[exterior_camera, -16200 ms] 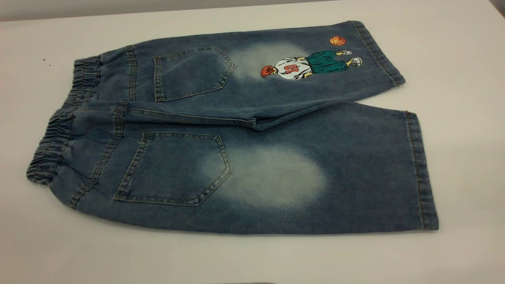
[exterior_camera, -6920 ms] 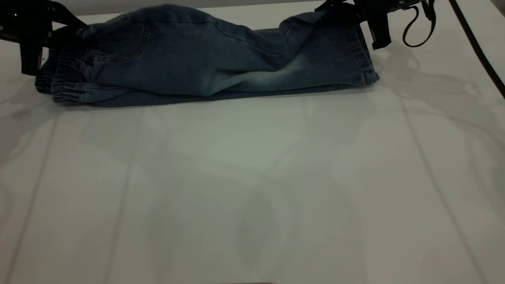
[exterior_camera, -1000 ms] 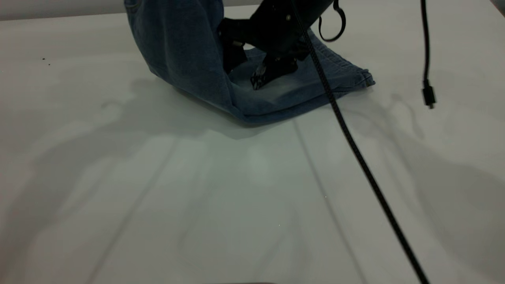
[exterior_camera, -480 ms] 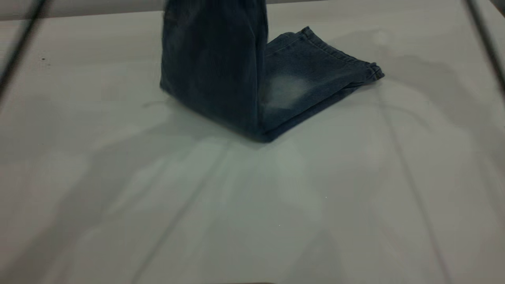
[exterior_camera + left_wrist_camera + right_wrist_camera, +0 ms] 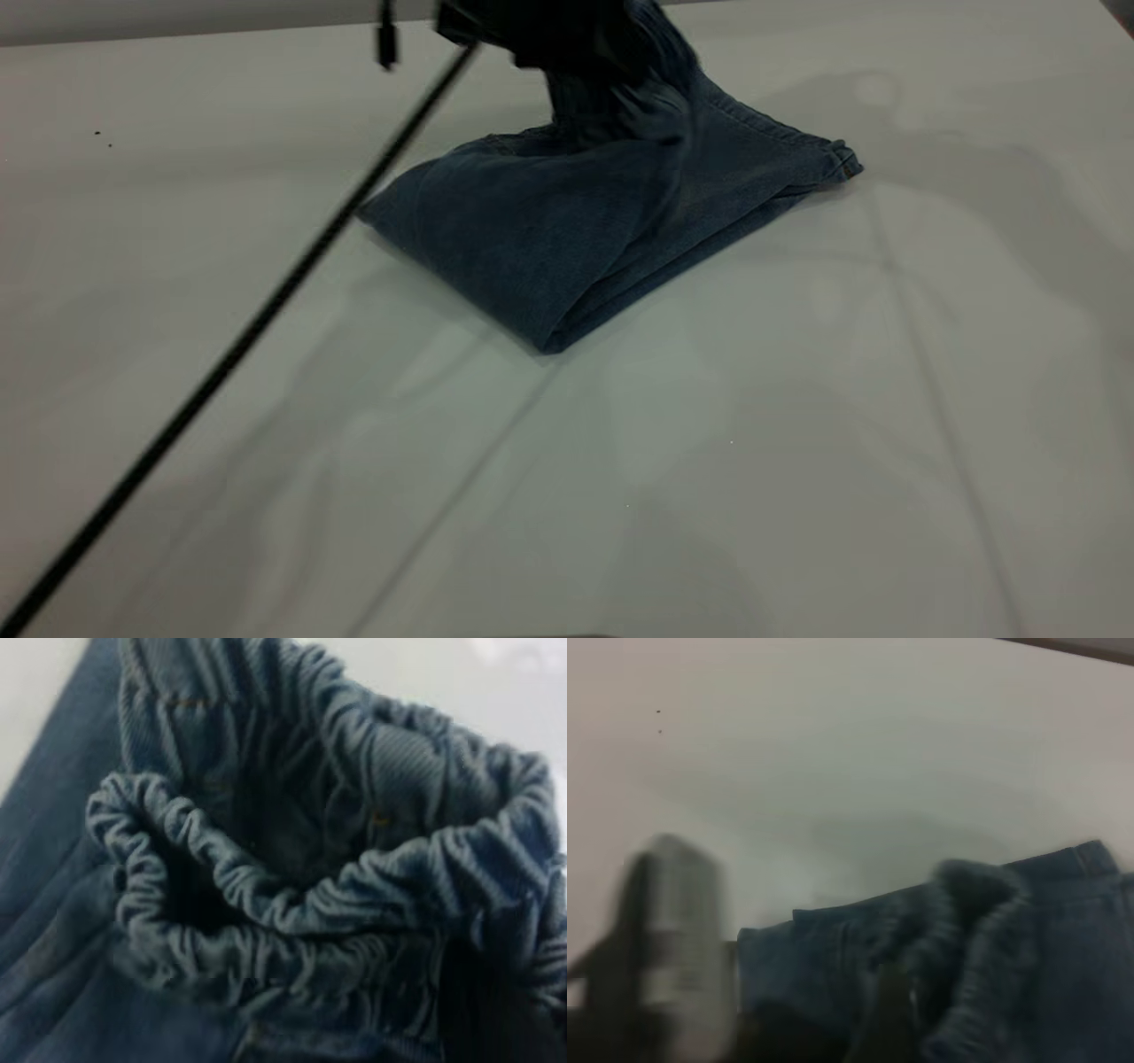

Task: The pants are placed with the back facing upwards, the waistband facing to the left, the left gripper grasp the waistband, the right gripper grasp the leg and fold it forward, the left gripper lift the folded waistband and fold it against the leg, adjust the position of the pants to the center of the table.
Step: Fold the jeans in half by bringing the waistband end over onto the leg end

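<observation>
Your table point(image 5: 797, 461) carries the pants point(image 5: 567, 230) toward its far side, a little right of centre, now doubled into a low bundle. Half a second ago the upper half stood near upright; it has since come down over the leg point(image 5: 771, 159), whose hem pokes out to the right. That means the second fold is nearly laid, with release and centring left, as I judge it. The left gripper point(image 5: 567, 35) hangs over the bundle's far edge, a dark blur with a cable slanting off it; the waistband point(image 5: 292, 904) fills its wrist view close up and bunched, so it likely has hold of it, but you cannot see the fingers themselves. For the right gripper point(image 5: 673, 930), I cannot tell.
</observation>
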